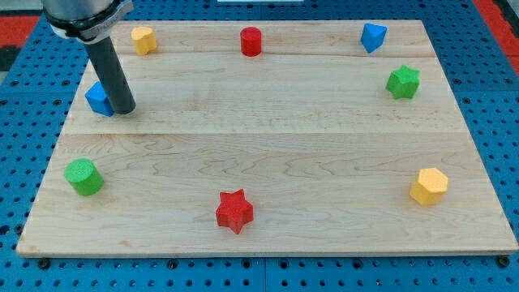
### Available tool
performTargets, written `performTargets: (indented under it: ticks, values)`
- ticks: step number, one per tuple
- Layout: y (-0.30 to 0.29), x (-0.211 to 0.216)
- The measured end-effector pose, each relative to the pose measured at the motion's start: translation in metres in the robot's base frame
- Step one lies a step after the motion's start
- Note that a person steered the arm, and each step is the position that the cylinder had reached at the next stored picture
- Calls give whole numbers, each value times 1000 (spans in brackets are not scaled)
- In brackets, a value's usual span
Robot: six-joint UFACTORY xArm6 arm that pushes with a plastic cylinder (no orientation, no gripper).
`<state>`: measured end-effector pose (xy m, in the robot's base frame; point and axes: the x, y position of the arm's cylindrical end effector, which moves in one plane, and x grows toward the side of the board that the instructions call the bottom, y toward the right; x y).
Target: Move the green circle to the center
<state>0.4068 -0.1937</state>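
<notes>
Green circle (pixel 83 177), the cylinder-shaped block, sits near the worktop's lower left corner, well apart from the middle of the board and from everything else.

Worktop (pixel 268 138) is a pale wooden board lying on a blue perforated surface (pixel 486 97). Next in size is the dark rod coming down from the view's top left; my tip (pixel 123 111) rests on the worktop at the left side, just beside and seemingly touching the right face of a blue block (pixel 98 99), whose shape is partly hidden behind the rod. The tool is a plain rod with nothing that opens or closes, and it grips nothing. The tip stands above the green circle in the view, with bare board between them.

Among the blocks, a red star (pixel 234 211) lies near the bottom edge, a yellow hexagon (pixel 428 186) at lower right, a green star (pixel 402 82) at upper right. Along the top edge sit a blue block (pixel 373 36) of angular shape, a red cylinder (pixel 251 41), and a small yellow block (pixel 143 39).
</notes>
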Motion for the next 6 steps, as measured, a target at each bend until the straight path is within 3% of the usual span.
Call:
performTargets:
  ticks: [1, 2, 3, 4, 5, 6]
  values:
    - [-5, 54]
    - [-111, 58]
    - [-102, 101]
    - [-53, 146]
    - [-9, 77]
    - [19, 63]
